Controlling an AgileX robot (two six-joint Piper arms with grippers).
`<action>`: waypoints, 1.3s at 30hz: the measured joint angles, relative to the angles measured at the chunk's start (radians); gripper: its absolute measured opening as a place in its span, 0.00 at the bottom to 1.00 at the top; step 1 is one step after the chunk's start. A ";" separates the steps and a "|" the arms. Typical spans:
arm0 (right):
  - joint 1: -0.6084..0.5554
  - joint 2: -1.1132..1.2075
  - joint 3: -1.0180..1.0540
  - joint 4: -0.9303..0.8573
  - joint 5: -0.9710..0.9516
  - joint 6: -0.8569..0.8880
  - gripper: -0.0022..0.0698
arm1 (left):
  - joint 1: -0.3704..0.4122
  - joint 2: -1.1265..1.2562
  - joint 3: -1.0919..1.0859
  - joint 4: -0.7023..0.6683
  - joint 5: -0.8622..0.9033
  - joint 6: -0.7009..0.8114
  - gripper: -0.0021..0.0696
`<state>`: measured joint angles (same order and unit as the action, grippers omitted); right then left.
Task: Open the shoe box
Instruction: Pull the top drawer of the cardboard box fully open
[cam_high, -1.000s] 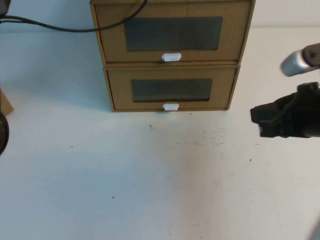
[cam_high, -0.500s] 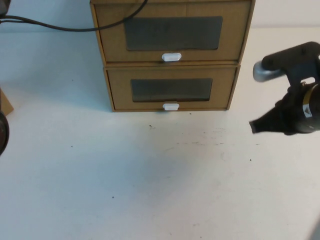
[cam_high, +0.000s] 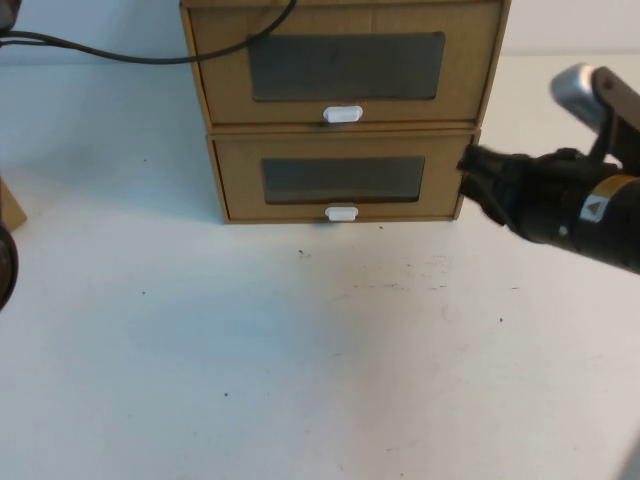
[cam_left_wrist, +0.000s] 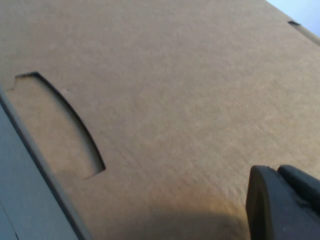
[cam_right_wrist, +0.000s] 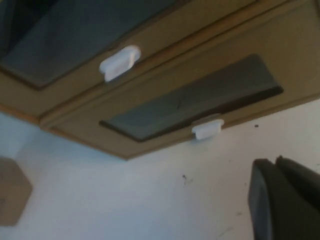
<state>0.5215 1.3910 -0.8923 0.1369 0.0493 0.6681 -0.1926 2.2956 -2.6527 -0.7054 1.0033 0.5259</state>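
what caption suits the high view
Shut right end effector at the right edge of the closed lower shoe box; left end effector out of frame

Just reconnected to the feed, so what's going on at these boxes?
The right hand, shut, hangs beside the right front corner of the lower shoe box, not yet at its white handle. Both it and the upper shoe box look closed. The left hand shows only in its wrist view, close to a plain cardboard surface.

Two brown shoe boxes (cam_high: 345, 145) stacked, far centre; dark windows (cam_high: 347, 66), white handles (cam_high: 342, 114); both closed.
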 joint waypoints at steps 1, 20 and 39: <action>-0.018 0.000 0.005 0.034 -0.009 0.000 0.00 | 0.000 0.000 0.000 0.000 0.000 0.000 0.02; -0.256 -0.137 -0.158 -0.380 0.629 -0.618 0.00 | 0.005 0.000 0.000 -0.001 0.004 0.000 0.02; -0.566 0.060 -0.192 0.408 0.748 -0.948 0.00 | 0.005 0.000 0.000 -0.001 0.004 0.000 0.02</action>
<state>-0.0450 1.4513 -1.0842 0.5447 0.7969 -0.2801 -0.1880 2.2956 -2.6527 -0.7063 1.0071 0.5259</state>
